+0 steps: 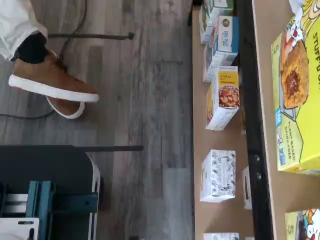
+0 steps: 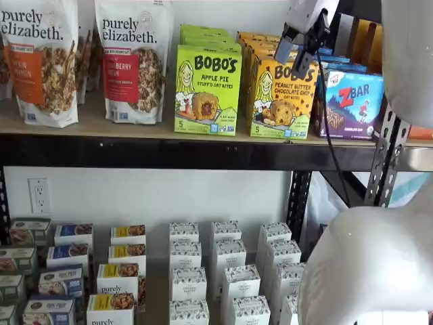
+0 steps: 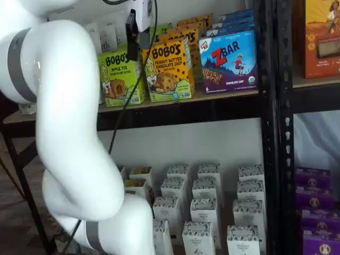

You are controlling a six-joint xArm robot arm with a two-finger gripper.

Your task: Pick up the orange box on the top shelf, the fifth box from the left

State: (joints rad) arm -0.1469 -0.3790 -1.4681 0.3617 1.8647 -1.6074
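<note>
The orange box (image 2: 281, 101) (image 3: 170, 69), a yellow-orange Bobo's Peanut Butter Chocolate Chip carton, stands upright on the top shelf (image 2: 135, 128) (image 3: 228, 96) with more of its kind behind it. My gripper (image 2: 292, 54) (image 3: 137, 32) hangs from above in both shelf views. It is out in front of the box's upper part, its black fingers apart with nothing between them, and a cable hangs beside them. The wrist view looks down past the shelf board (image 1: 265, 50) to the floor, and no fingers show there.
A green Apple Pie box (image 2: 206, 91) (image 1: 297, 90) stands left of the orange box and a blue ZBar box (image 2: 352, 101) right of it. Granola bags (image 2: 132, 61) sit further left. Small white boxes (image 2: 223, 271) fill the lower shelf. A person's brown shoe (image 1: 50, 82) is on the floor.
</note>
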